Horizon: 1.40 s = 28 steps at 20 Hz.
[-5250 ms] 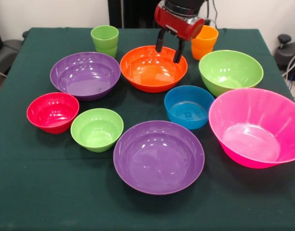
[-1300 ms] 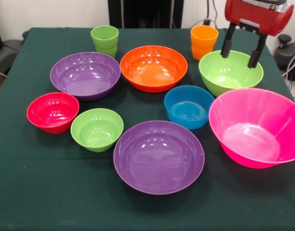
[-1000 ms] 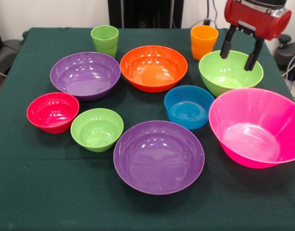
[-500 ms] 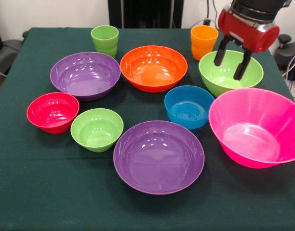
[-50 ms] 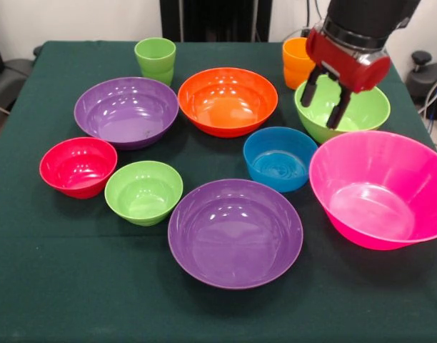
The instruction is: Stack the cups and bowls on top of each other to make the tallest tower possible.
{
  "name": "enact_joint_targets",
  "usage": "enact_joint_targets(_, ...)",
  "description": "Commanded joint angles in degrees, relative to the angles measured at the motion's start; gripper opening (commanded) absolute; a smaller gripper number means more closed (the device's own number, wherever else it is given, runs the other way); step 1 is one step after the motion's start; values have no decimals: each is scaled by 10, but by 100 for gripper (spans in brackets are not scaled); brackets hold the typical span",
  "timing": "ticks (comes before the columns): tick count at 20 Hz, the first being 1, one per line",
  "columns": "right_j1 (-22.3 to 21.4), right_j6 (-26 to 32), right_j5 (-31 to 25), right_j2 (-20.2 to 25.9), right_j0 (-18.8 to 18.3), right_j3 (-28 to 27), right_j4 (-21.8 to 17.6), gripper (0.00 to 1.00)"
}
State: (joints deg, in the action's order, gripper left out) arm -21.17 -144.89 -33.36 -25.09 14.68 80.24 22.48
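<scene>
My gripper [image 5: 320,112] hangs open over the large lime green bowl [image 5: 361,111] at the right rear, its black fingers spread with nothing between them. The huge pink bowl [image 5: 383,189] sits in front of that bowl. One purple bowl [image 5: 235,232] lies at the front centre, another purple bowl [image 5: 126,111] at the left rear. Between them are the orange bowl [image 5: 228,100], blue bowl [image 5: 279,158], red bowl [image 5: 78,166] and small lime green bowl [image 5: 143,191]. The green cup [image 5: 155,59] and the orange cup [image 5: 295,63], partly behind my gripper, stand at the back. No bowl is nested in another.
Everything rests on a dark green tablecloth [image 5: 76,286]. A black chair part [image 5: 8,75] shows past the left edge and cables [image 5: 429,89] past the right edge.
My gripper has swung from over the orange bowl out to the right, then come down and leftward until it hangs over the large lime green bowl. The bowls and cups have not moved.
</scene>
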Motion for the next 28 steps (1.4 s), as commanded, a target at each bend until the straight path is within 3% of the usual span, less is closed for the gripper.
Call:
enact_joint_targets(1, 63, -79, -18, 29, 2, -69, -8, 100)
enact_joint_targets(6, 62, -65, -32, 48, -5, -71, -2, 100)
enact_joint_targets(17, 61, -72, -55, 61, 14, -81, 6, 100)
enact_joint_targets(28, 85, -50, -44, 76, 16, -90, -2, 100)
